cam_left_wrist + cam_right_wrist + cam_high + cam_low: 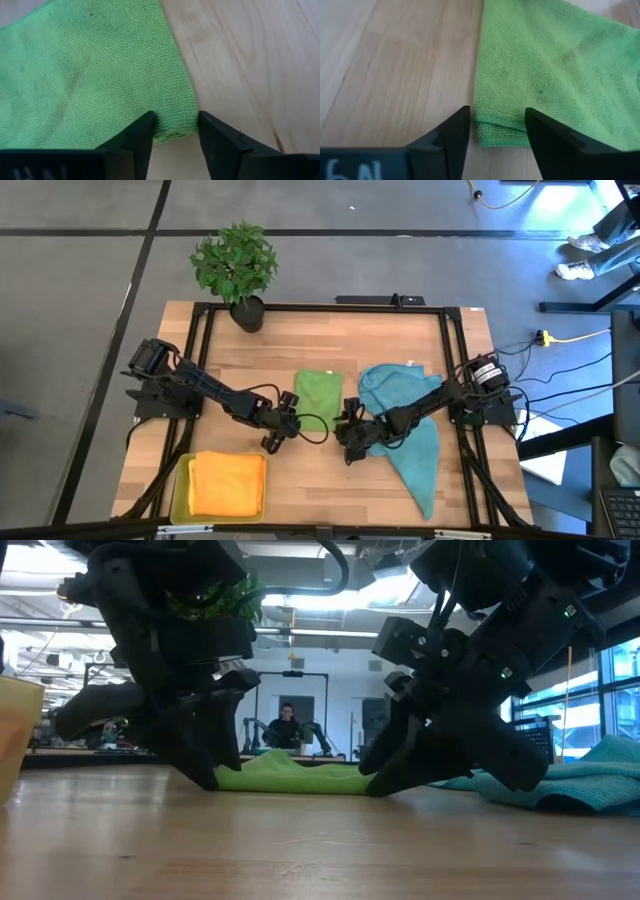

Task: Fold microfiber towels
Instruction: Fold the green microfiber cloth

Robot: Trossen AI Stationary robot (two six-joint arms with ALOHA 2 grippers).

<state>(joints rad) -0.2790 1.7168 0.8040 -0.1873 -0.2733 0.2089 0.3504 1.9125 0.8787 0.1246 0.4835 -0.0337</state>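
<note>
A green microfiber towel (318, 392) lies flat in the middle of the table, folded, with two layers showing at its near edge (502, 131). My left gripper (176, 120) is open and stands at the towel's near left corner, one finger on either side of it. My right gripper (497, 112) is open at the near right corner, one finger over bare wood and the other over the cloth. In the low view both grippers' tips reach down to table height at the two ends of the green towel (290, 776). A teal-blue towel lies crumpled under my right arm. My left gripper comes slanting down from the table's left, its fingers (142, 134) astride the towel's near left corner (172, 131); I cannot tell whether they touch it. My right gripper slants down from the right, its fingers (547, 135) astride the near right corner (500, 136); I cannot tell whether they touch it. The towel lies flat on the table.
A yellow tray (180, 492) at the near left holds an orange-yellow towel (228, 483). A potted plant (236, 265) stands at the far edge. Bare wood lies between the grippers and the near edge. A person sits in the room beyond the table (288, 725).
</note>
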